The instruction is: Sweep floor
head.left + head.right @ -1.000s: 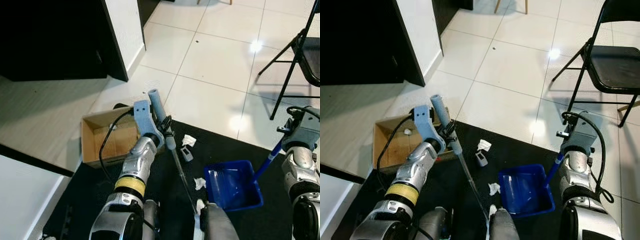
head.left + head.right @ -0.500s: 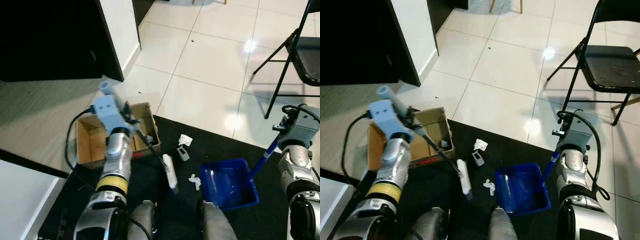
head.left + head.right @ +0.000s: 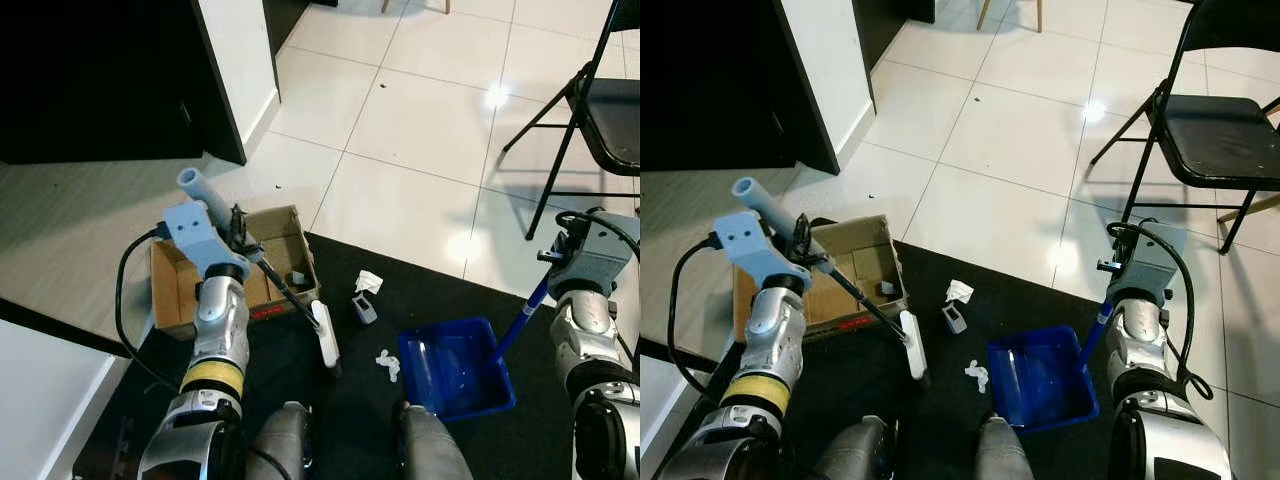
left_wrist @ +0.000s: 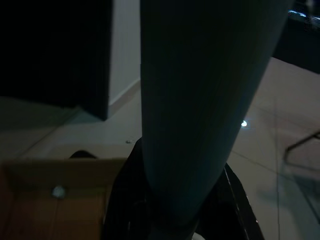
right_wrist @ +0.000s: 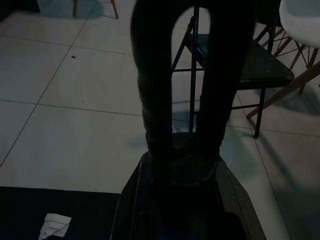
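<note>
Broom [image 3: 268, 277] runs from the left gripper [image 3: 232, 222], clamped on its light-blue grip over the cardboard box [image 3: 175, 290], down right to its white head [image 3: 324, 337] on the black mat [image 3: 340, 410] — just right of the box. Crumpled paper bits [image 3: 370, 281] and a small grey object [image 3: 364, 308] lie on the mat between broom head and blue dustpan [image 3: 455, 368]. Right gripper [image 3: 1110, 300] holds the dustpan's blue handle [image 3: 1093, 335] at right — fingers closed around it, a folding chair [image 3: 1200, 125] farther right.

Head stereo pair steeply down on one floor [image 3: 420, 130]; wrist cameras close along fingers
</note>
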Available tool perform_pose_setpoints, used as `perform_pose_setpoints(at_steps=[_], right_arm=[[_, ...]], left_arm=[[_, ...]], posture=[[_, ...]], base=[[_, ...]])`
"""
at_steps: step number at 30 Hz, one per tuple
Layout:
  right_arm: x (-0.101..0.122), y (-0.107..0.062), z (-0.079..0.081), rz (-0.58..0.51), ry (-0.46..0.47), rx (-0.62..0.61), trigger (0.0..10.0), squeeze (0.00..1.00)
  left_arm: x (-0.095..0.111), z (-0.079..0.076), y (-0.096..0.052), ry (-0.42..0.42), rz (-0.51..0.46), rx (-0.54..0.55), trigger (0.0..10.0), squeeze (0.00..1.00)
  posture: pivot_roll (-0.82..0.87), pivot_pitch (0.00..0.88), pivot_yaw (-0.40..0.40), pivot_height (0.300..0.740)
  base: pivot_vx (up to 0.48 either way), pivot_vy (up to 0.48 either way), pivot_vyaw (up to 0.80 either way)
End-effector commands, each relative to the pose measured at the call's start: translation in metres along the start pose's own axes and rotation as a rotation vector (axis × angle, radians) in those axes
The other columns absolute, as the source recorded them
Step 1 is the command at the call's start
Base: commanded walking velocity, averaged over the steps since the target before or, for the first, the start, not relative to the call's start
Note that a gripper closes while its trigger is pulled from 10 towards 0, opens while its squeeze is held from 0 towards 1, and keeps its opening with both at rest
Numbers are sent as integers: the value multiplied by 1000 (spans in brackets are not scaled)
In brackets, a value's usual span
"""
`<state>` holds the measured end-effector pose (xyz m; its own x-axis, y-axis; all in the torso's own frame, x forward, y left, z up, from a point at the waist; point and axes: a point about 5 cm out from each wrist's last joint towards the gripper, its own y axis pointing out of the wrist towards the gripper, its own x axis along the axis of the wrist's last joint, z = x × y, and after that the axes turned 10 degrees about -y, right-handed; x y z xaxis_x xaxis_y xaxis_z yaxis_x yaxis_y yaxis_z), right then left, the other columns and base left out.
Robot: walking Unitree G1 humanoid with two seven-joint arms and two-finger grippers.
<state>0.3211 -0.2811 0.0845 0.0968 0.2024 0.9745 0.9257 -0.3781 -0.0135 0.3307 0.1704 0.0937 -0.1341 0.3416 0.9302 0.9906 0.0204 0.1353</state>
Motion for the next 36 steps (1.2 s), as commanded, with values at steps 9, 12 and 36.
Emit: perform_pose_setpoints(at_steps=[9, 12, 36], right_arm=[[19, 10, -15, -81, -8, -1, 10000, 0], [23, 12, -18, -92, -15, 0, 10000, 0], [12, 4, -18, -87, -48, -5, 10000, 0]], left_arm=[[-13, 12, -14, 80, 82, -87, 10000, 0], [-13, 12, -14, 85, 90, -99, 10000, 0], [-29, 17, -19, 102, 189, -77, 10000, 0]], posture=[[-35, 119, 8, 740], [-34, 115, 5, 740], [-18, 90, 1, 740]], base=[[0, 0, 0], [0, 0, 0], [0, 0, 0]])
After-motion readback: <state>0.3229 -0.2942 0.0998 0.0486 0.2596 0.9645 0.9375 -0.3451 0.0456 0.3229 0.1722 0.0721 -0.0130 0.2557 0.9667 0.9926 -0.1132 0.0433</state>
